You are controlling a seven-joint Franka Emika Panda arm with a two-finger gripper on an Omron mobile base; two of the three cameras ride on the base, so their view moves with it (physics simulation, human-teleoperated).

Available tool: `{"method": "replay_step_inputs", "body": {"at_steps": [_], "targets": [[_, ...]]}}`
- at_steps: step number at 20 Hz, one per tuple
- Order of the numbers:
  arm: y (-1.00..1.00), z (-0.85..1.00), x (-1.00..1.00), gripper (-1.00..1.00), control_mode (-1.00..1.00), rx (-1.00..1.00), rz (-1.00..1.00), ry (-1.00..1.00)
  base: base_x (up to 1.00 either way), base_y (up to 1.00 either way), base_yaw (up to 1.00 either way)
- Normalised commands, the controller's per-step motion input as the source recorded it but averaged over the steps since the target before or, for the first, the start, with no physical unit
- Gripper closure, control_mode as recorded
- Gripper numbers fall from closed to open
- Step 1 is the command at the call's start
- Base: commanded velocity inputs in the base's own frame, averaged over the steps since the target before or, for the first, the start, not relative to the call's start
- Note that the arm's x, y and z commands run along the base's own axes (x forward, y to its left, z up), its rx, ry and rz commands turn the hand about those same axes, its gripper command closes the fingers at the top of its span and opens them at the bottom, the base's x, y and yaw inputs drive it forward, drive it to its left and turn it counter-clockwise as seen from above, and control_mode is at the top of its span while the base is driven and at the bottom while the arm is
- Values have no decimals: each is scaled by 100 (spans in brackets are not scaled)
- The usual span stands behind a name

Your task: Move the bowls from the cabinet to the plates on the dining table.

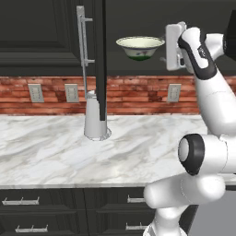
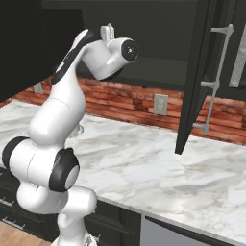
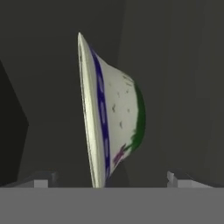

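Readable text: none.
Bowl [image 3: 114, 118]: painted green and blue bands and a small pink floral motif, no lettering.
Cabinet [image 1: 41, 32]: no labels.

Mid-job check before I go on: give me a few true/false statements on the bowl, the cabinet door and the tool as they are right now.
1. The cream bowl sits inside the cabinet. True.
2. The tool is shut on the bowl. False: it is open, with the bowl between and ahead of its fingertips, not gripped.
3. The cabinet door stands open. True.
4. The bowl rests on the marble counter. False: it is up in the cabinet, above the brick wall.
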Motion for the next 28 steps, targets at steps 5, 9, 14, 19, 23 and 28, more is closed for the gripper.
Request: {"method": "replay_step_inputs", "body": {"at_steps": [5, 9, 14, 19, 23, 28], "targets": [[0, -3, 35, -100, -100, 0, 1, 0, 0, 0, 0], [0, -6, 32, -100, -100, 0, 1, 0, 0, 0, 0], [2, -8, 33, -100, -100, 0, 1, 0, 0, 0, 0], [5, -9, 35, -100, -100, 0, 1, 0, 0, 0, 0], [3, -9, 36, -100, -100, 0, 1, 0, 0, 0, 0], [4, -17, 25, 100, -100, -1, 1, 0, 0, 0, 0]]}}
